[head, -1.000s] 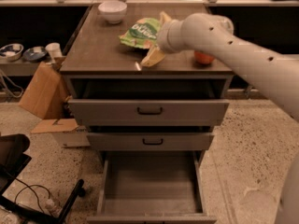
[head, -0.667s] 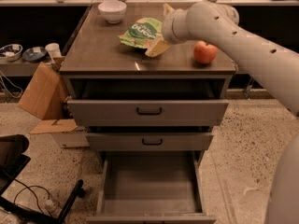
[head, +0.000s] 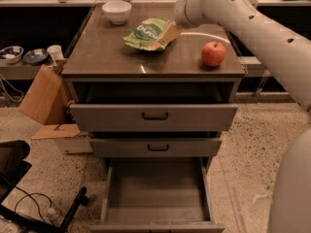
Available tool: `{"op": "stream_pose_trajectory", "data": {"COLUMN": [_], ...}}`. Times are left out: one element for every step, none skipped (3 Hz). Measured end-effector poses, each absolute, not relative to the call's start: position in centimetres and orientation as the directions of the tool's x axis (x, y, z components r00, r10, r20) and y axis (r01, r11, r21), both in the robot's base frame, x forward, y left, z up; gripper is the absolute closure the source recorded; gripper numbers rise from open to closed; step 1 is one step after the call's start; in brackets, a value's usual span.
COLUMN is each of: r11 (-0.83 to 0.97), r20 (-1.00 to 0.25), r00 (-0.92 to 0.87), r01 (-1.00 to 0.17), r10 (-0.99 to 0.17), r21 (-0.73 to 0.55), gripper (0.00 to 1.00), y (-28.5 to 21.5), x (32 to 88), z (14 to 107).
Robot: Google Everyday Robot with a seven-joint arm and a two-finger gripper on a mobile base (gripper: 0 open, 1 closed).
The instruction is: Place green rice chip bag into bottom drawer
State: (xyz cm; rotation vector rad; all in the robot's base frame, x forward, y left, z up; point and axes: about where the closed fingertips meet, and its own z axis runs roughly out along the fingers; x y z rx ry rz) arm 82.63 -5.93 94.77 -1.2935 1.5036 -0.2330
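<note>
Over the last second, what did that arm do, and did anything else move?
The arm swung back toward the rear of the cabinet top, uncovering the red apple. The gripper rose from the near edge of the green rice chip bag to well above its right edge. Bag, white bowl and open bottom drawer stayed put.

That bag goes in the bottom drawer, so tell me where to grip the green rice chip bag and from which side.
I'd grip the green rice chip bag by its edge nearest the apple, coming from that side, slightly above. It lies nearly flat on the cabinet top, so only an edge offers purchase, and this one looks raised. The gripper sits well above it.
</note>
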Motion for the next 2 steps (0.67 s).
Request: {"op": "stream_pose_trajectory", "data": {"r11": [0.371, 0.345], "r20": [-0.580, -0.568], "r00": [0.179, 0.186], "r01": [-0.613, -0.632], "r10": [-0.795, -0.802], "r21": [-0.698, -0.694], "gripper": [0.00, 0.00], "y": [-5.0, -4.4], "x": [81.1, 79.5], "z": [93.9, 94.0]}}
